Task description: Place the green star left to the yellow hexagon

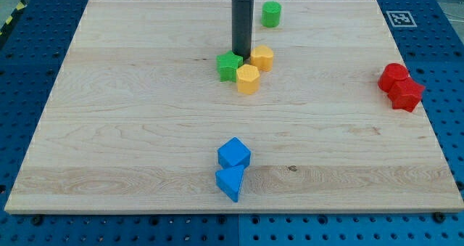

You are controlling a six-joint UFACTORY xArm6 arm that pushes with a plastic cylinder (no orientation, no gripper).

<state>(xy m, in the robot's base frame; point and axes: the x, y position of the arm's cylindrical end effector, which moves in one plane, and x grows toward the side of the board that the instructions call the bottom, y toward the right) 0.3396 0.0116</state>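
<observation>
Green star (229, 65), small, chunky, touches the left of a yellow hexagon (248, 79); my tip (241, 54) sits right behind it. No fingers, just a rod.

green star (229, 65), touching yellow hexagon (248, 79)

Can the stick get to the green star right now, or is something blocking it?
Probably yes. My tip already sits right behind the green star, at its upper right, nothing between them. Two yellow blocks crowd its right.
</observation>
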